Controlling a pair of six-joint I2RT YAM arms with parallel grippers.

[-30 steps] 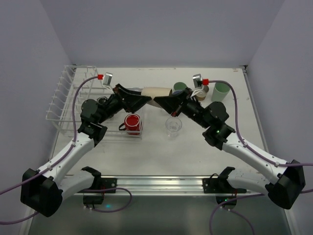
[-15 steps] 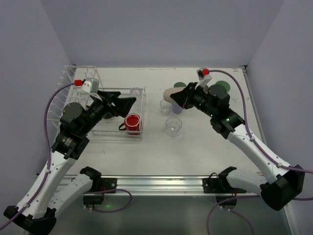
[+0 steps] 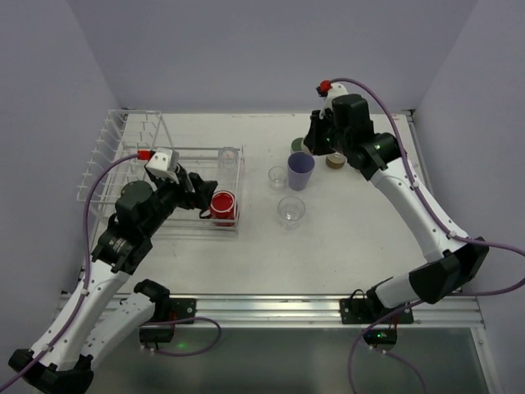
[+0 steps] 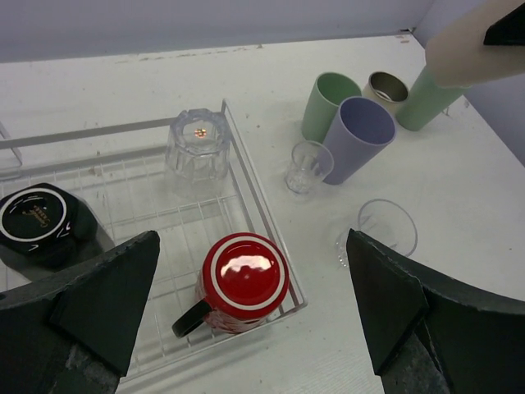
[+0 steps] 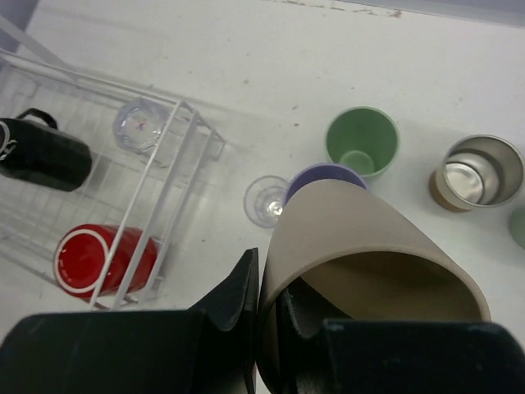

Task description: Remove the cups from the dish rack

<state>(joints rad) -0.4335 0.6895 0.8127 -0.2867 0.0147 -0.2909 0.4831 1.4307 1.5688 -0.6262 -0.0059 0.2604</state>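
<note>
The left pincer [image 3: 203, 190] hovers over the dish rack [image 4: 256, 215], jaws wide apart, holding nothing. Inside the rack, a red mug [image 4: 244, 275] sits at the near right corner, a black mug [image 4: 37, 222] to its left, and a clear glass [image 4: 197, 148] at the far right corner. Right of the rack, a lavender cup [image 4: 357, 135] and a green cup [image 4: 332, 103] stand on the tabletop [image 4: 459, 189]. Above them, the right pincer [image 5: 267, 324] is clamped on a beige cup [image 5: 361, 238].
</note>
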